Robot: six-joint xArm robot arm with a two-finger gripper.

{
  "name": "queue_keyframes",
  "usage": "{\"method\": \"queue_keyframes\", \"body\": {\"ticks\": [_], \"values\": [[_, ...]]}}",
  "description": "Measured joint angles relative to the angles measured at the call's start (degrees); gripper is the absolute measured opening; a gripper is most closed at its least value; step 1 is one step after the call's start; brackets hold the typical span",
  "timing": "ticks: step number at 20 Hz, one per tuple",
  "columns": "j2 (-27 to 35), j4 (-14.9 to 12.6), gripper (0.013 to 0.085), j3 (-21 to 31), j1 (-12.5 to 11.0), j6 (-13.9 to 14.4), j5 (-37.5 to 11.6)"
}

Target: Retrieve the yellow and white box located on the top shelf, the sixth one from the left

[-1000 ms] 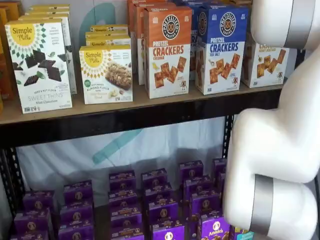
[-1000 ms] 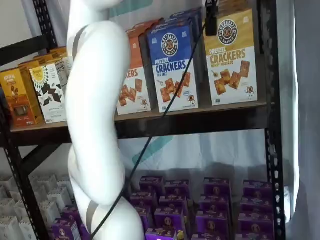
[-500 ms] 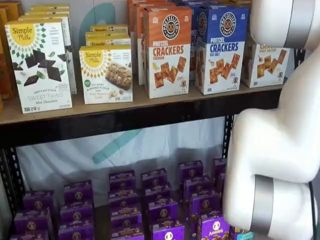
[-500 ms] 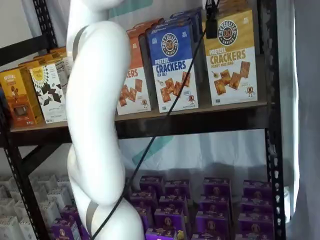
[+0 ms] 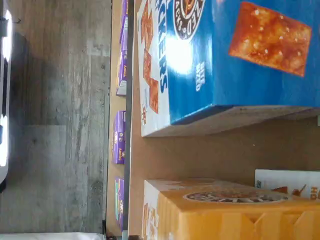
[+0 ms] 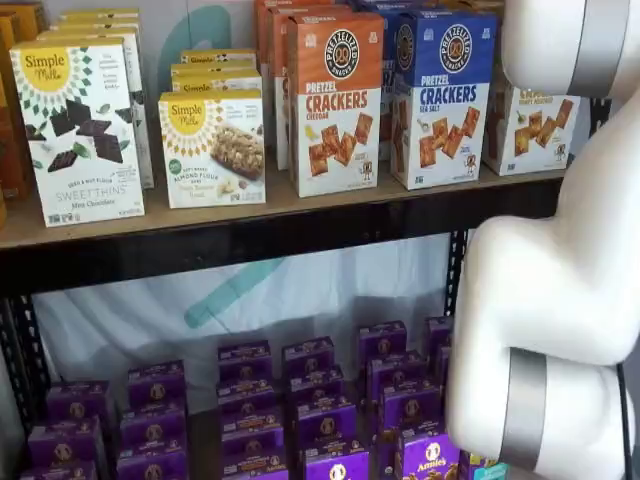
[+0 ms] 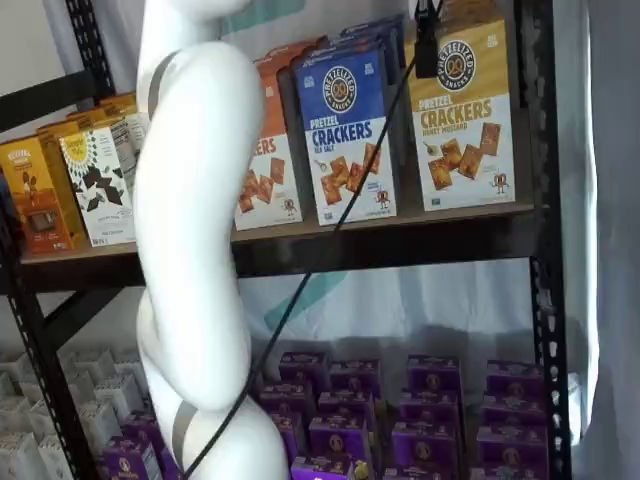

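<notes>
The yellow and white box (image 7: 465, 110) stands upright at the right end of the top shelf (image 7: 400, 245), next to a blue-topped cracker carton (image 7: 350, 130). In a shelf view the white arm hides part of it (image 6: 530, 125). In the wrist view its yellow top (image 5: 225, 215) lies close, beside the blue carton (image 5: 240, 60). The gripper (image 7: 426, 45) shows only as a black finger hanging from the view's top edge with a cable, in front of the box's upper left corner. No gap or grip shows.
An orange-topped cracker carton (image 6: 335, 100) and white Simple Mills boxes (image 6: 75, 130) stand further left on the shelf board (image 6: 250, 235). Small purple boxes (image 6: 320, 410) fill the lower level. A black upright (image 7: 545, 250) runs just right of the yellow box. The white arm (image 7: 195, 250) fills the foreground.
The arm has shifted very slightly and the black finger has edged a little to the right. The boxes have not moved.
</notes>
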Motion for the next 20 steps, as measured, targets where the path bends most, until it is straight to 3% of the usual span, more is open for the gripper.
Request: {"method": "queue_keyframes", "body": {"ticks": [8,10,12,13,19,20], "values": [[0.44,0.18,0.085,-0.54,-0.24,-0.13,0.32],[0.5,0.2,0.077,-0.61,-0.3,-0.16,0.43],[0.59,0.36,0.077,-0.74,-0.42,-0.19,0.56],[0.65,0.46,0.073,-0.83,-0.5,-0.22,0.64],[0.89,0.83,0.073,-1.31,-0.82,-0.31,1.04],[0.89,0.93,0.069,-1.33,-0.9,-0.35,1.05]]}}
